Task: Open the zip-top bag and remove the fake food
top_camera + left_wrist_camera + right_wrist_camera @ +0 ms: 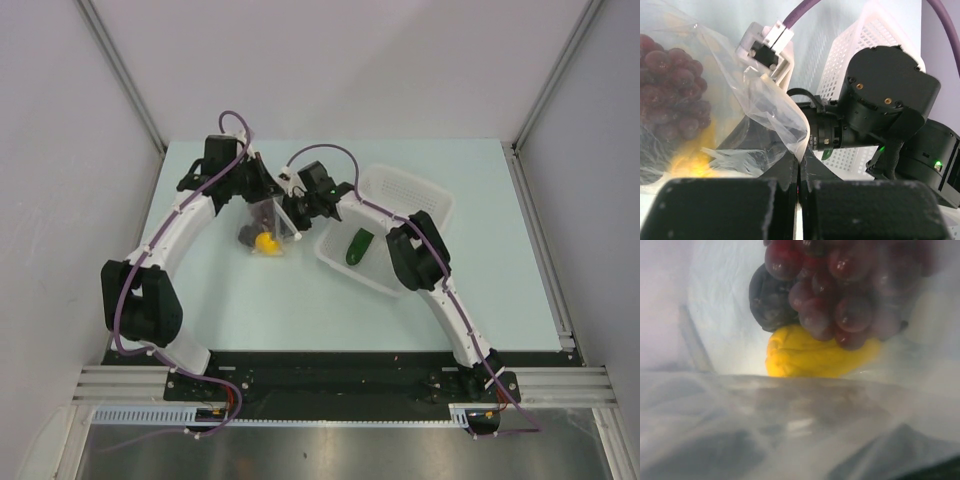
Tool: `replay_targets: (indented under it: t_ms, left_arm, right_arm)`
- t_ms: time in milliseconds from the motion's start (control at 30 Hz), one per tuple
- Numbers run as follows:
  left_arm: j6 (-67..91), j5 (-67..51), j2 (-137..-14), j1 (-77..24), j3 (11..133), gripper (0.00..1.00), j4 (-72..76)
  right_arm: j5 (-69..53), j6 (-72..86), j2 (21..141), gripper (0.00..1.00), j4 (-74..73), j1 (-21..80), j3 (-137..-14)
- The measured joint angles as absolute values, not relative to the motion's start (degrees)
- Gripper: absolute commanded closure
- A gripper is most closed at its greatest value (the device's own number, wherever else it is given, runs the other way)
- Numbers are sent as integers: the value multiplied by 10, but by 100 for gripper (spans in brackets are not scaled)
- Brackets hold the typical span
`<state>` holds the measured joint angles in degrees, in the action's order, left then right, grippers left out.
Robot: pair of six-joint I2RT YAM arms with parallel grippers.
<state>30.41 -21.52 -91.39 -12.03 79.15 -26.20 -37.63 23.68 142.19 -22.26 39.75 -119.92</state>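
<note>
Left jaws clenched on zip-top bag (771, 107) edge; right jaws veiled by film, slightly open and closing. Grape bunch (840, 295), yellow fruit (810, 359) blurred inside.

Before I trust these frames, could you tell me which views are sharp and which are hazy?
Top external: sharp and evenly lit, though the bag is small. Left wrist: grapes soft behind the crinkled bag, foreground dark and blurred. Right wrist: the bag hazes the lower half; the yellow fruit is soft.
</note>
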Motion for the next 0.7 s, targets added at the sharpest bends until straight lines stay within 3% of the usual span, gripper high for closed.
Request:
replay_targets:
  t_ms: [333, 700]
  left_arm:
    - [294, -206, -910, -114, 772, 100, -261]
    - [298, -215, -903, -107, 767, 100, -253]
  right_arm:
    - [-358, 273, 1393, 91, -215, 372, -1193]
    - [-358, 287, 1390, 44, -219, 377, -1205]
